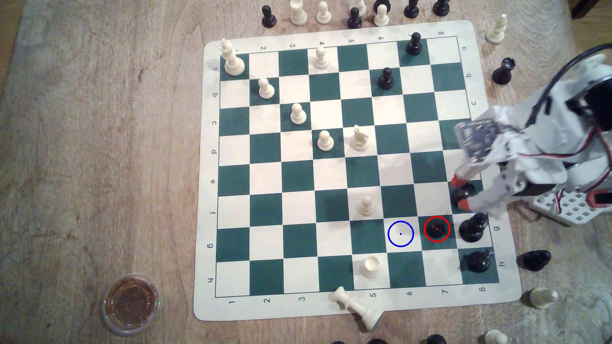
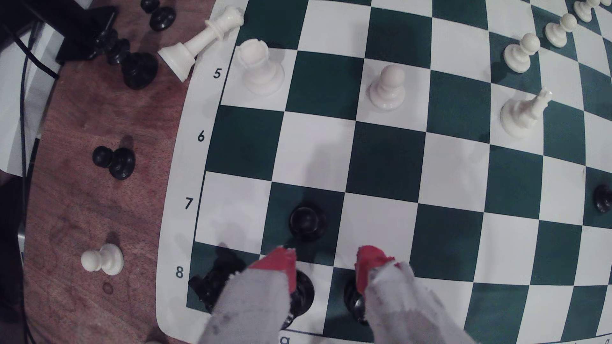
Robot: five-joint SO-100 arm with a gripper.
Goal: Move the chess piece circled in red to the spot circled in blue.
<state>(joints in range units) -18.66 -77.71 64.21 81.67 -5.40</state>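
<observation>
The chess piece (image 1: 436,229), a small glossy black pawn, stands inside a red ring on a dark green square near the exterior view's lower right. The spot (image 1: 400,234) is the cream square adjoining it on that view's left, marked by a blue ring and dot. My gripper (image 1: 460,193) hovers partly open at the board's right edge, up and to the right of the pawn, its red fingertips (image 1: 456,181) on either side of another black piece. In the wrist view the pawn (image 2: 307,221) sits just beyond my partly open gripper (image 2: 326,264). Nothing is held.
Taller black pieces (image 1: 473,228) (image 1: 478,261) stand just to the exterior view's right of the pawn. A white pawn (image 1: 366,205) and a white rook (image 1: 370,266) stand near the spot. A toppled white piece (image 1: 356,306) lies at the board's lower edge. Loose pieces ring the board, and a brown-filled cup (image 1: 131,302) sits at lower left.
</observation>
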